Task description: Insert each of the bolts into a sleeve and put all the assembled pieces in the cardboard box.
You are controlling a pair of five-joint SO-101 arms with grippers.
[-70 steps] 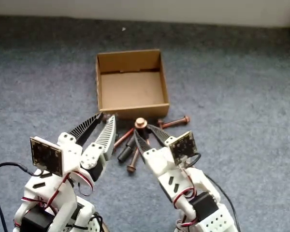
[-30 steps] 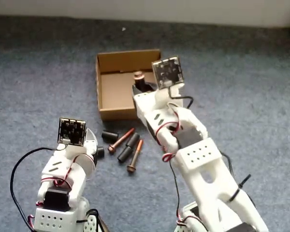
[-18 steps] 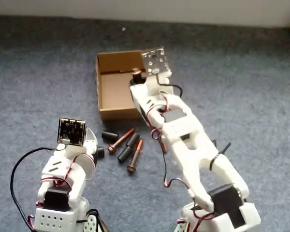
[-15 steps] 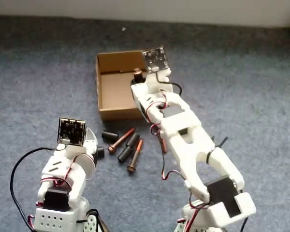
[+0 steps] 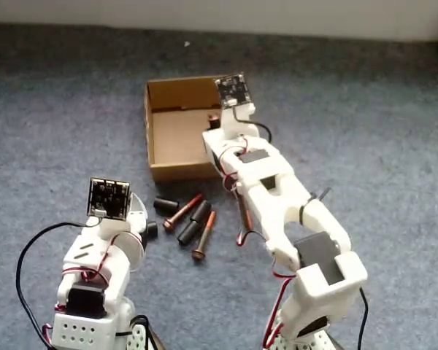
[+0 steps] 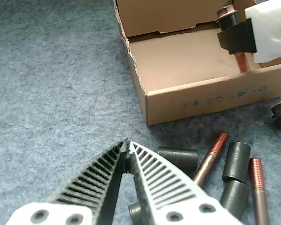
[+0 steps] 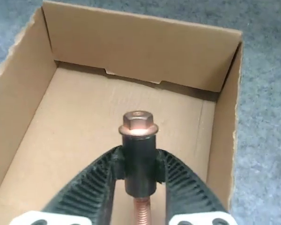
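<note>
With my right gripper (image 7: 139, 161) clamped on a sleeved bolt (image 7: 138, 124) above the cardboard box (image 7: 140, 51) (left gripper (image 6: 128, 149) closed, empty), I reckon lowering and releasing comes next.

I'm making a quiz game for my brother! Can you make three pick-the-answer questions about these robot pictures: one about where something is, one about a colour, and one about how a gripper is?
1. Where is the sleeved bolt that the right gripper holds?
A. Over the cardboard box
B. On the carpet
C. Under the left arm

2. What colour is that bolt's head?
A. Blue
B. Copper
C. White

3. How is the left gripper set?
A. Wide open
B. Clamped on a bolt
C. Shut

Answers:
1 A: in the right wrist view the box lies below it.
2 B: it shines copper in the right wrist view.
3 C: its fingertips meet in the left wrist view.
</note>
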